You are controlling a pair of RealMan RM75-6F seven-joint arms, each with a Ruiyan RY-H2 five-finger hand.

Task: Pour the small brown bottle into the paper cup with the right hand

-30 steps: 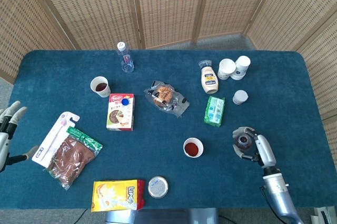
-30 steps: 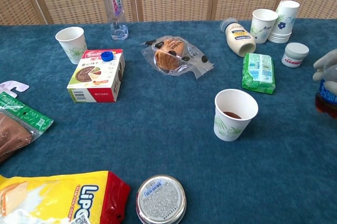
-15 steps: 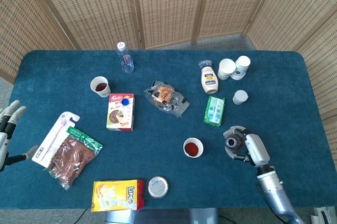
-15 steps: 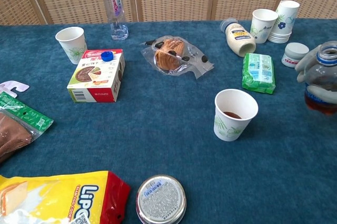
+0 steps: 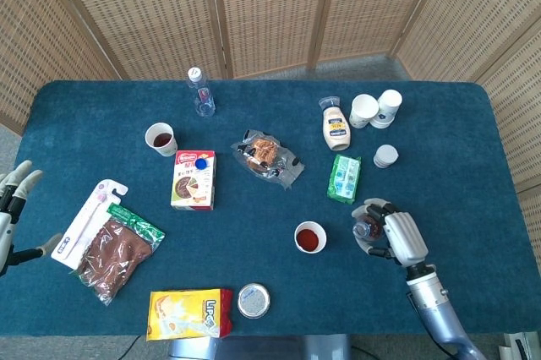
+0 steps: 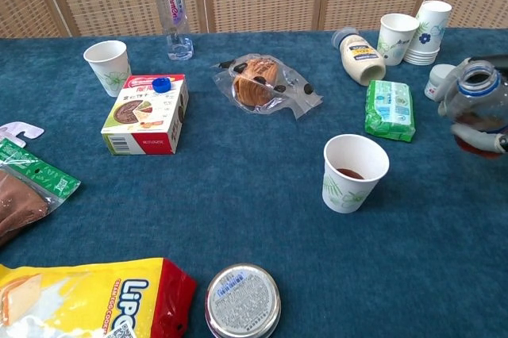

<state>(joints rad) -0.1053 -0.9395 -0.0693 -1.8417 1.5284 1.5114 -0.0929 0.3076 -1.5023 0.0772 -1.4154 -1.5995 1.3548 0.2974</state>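
Observation:
My right hand (image 5: 396, 237) (image 6: 482, 120) grips the small brown bottle (image 5: 363, 229) (image 6: 477, 98), uncapped and lifted off the table, to the right of the paper cup. The bottle's open neck leans toward the cup. The paper cup (image 5: 310, 237) (image 6: 354, 172) stands upright on the blue cloth with dark red-brown liquid at its bottom. A clear gap separates the bottle's mouth from the cup's rim. My left hand (image 5: 14, 187) hangs at the far left edge of the table, holding nothing, fingers apart.
A green packet (image 5: 344, 178) and small white jar (image 5: 385, 155) lie behind the bottle. Mayonnaise bottle (image 5: 336, 127) and stacked cups (image 5: 375, 109) are further back. A wrapped pastry (image 5: 269, 155), snack box (image 5: 193, 178), second filled cup (image 5: 160, 138), water bottle (image 5: 201, 92), round tin (image 5: 253, 300) and yellow Lipo bag (image 5: 189, 313) occupy the left.
My right hand has carried the bottle leftward toward the paper cup, tilting its neck toward the cup. The left hand has stayed still.

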